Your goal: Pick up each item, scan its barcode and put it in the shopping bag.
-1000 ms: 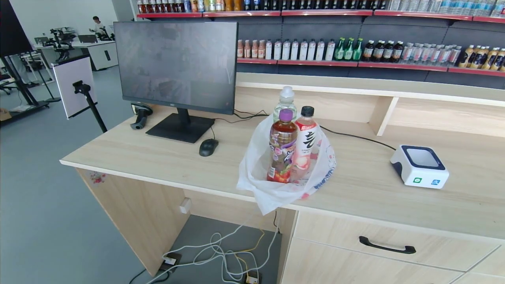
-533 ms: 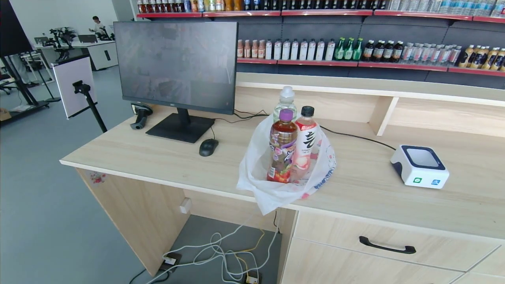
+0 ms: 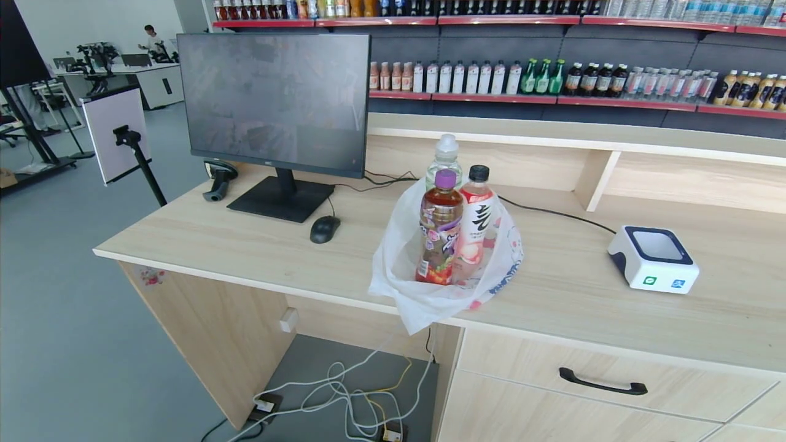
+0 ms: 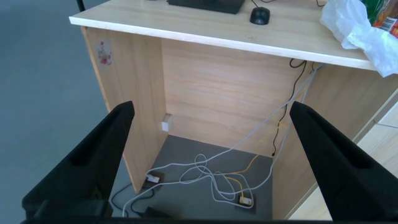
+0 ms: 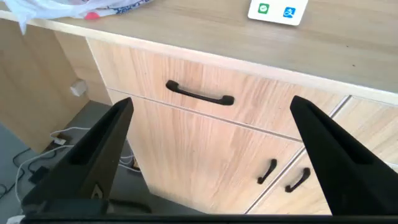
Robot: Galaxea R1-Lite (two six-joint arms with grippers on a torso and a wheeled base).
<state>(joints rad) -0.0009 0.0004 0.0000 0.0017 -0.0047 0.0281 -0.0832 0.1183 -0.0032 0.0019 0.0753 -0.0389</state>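
Three bottles point(image 3: 440, 236) stood upright inside the bag point(image 3: 430, 294) at the counter's point(image 3: 245, 245) front edge, with the scanner point(image 3: 653, 258) well apart to its right. With every bottle on the counter bagged, the task looked finished. The left gripper point(image 4: 211, 109) and right gripper point(image 5: 211, 102) hung wide open and empty, above counter height.

Nothing has changed over the last second: in the head view the shopping bag point(image 3: 393, 273) and its bottles point(image 3: 439, 236) sit exactly as before.
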